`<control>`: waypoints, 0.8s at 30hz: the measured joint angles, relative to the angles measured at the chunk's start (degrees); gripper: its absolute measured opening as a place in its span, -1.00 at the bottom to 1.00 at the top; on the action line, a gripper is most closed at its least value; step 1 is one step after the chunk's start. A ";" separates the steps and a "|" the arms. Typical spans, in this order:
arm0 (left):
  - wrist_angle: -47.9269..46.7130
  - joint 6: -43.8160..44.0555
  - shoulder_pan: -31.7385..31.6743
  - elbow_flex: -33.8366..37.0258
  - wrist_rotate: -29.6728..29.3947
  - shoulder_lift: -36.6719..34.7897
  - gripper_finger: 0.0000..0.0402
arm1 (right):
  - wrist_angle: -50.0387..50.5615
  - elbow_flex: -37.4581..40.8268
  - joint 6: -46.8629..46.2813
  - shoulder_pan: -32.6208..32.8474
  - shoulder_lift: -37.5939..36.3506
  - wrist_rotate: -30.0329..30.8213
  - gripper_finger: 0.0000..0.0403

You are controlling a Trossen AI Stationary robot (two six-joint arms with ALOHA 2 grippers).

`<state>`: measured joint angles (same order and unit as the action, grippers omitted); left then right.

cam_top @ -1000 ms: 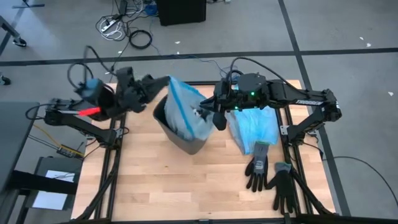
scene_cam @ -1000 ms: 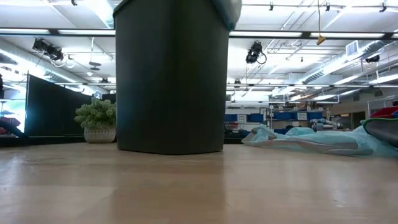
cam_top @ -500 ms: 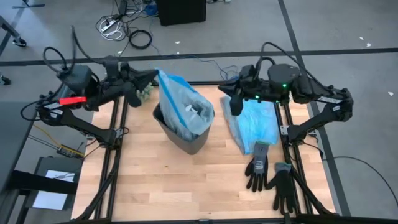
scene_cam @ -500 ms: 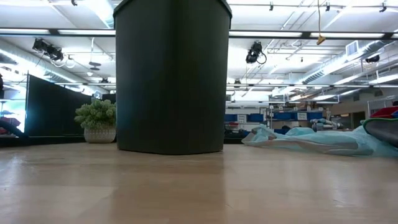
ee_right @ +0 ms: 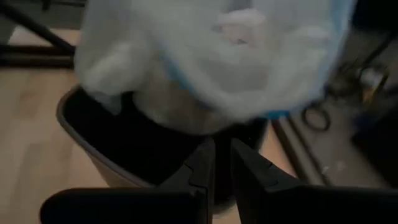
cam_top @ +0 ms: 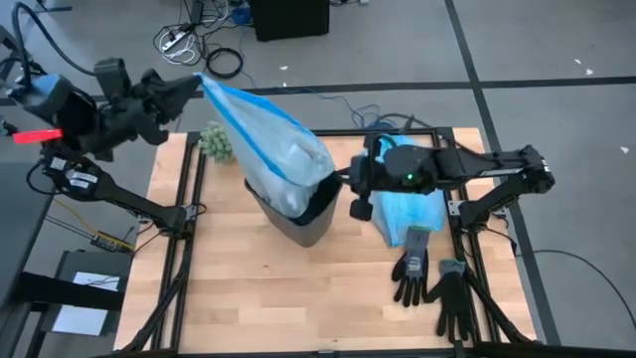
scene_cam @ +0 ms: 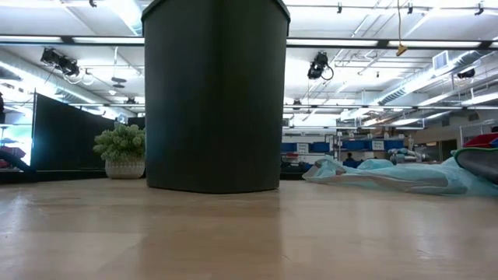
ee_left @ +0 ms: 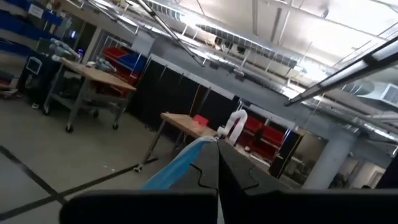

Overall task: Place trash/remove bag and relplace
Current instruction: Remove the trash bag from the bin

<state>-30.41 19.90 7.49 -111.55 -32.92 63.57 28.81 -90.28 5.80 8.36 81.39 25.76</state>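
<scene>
- The bag (cam_top: 270, 149), holding white crumpled trash (cam_top: 288, 159), is stretching up out of the black bin (cam_top: 298, 221) toward ten o'clock.
- The left gripper (cam_top: 184, 89) is pinching its top corner.
- The right gripper (cam_top: 360, 194), jaws nearly pressed together and holding nothing, is hovering at the bin's three o'clock, over the light-blue bag (cam_top: 409, 211).

Translucent grey-white bag (cam_top: 273, 149) with a blue drawstring band along its rim. Black bin (cam_top: 298, 221) on a pale wooden table (cam_top: 248, 288). Light-blue plastic bag (cam_top: 409, 214); black gloves (cam_top: 429, 278), cuffs perhaps grey-green. Green fuzzy clump (cam_top: 217, 142).
</scene>
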 joint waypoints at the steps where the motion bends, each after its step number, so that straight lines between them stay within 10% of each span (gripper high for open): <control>1: -1.05 0.10 0.00 -0.51 0.01 -0.07 -0.99 | -0.79 0.21 3.20 0.31 0.10 0.03 -0.80; 11: -22.31 10.44 0.11 -5.54 15.49 -2.17 -0.99 | -9.48 0.77 27.56 0.13 0.02 0.25 -0.52; 24: -50.60 26.41 0.11 -16.07 21.95 -7.38 -0.99 | -6.48 0.85 25.26 -5.87 1.69 -2.03 -0.31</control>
<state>-81.00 46.30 7.60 -127.62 -10.97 56.19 22.33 -89.43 31.06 2.49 83.07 23.73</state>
